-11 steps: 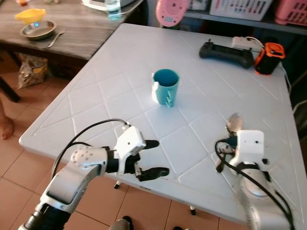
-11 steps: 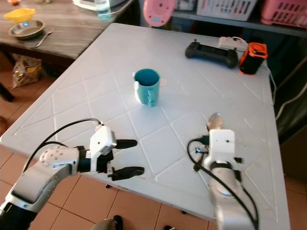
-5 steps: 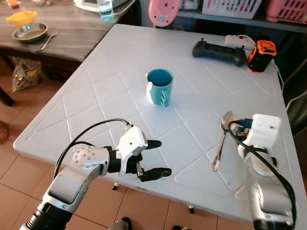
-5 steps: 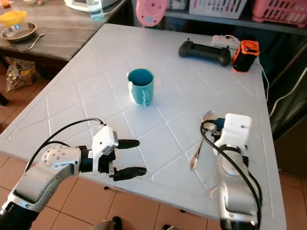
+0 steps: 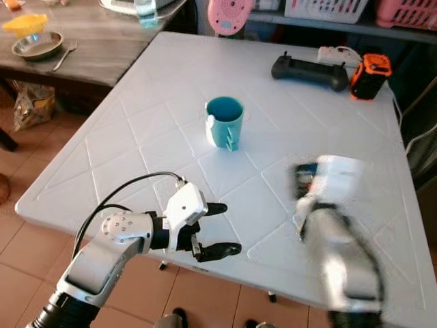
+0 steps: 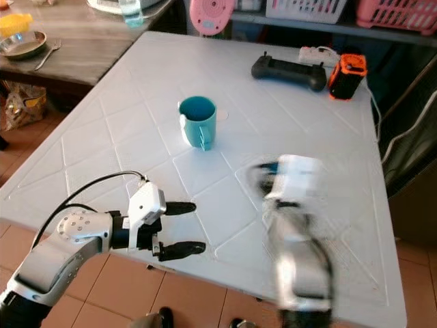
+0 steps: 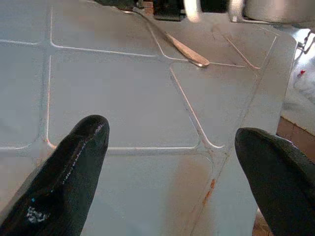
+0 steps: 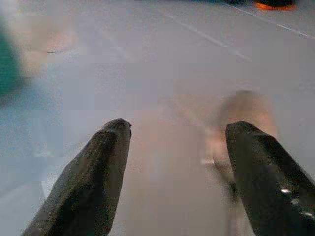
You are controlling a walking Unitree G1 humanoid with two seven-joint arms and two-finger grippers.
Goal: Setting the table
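Spoon (image 7: pixel 184 48) beside blurred right tool (image 8: pixel 172 177).

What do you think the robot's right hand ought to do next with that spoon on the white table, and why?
Probably settle, then lower over the spoon and close on it. The right hand is open and blurred with motion, with the spoon's bowl lying near one finger, not between the two. The teal mug stands apart, so nothing blocks the way.

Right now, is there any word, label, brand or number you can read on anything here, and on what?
None can be read.
Teal mug: pale mark on its side, no letters made out.
Black controller and orange device: too small to tell.
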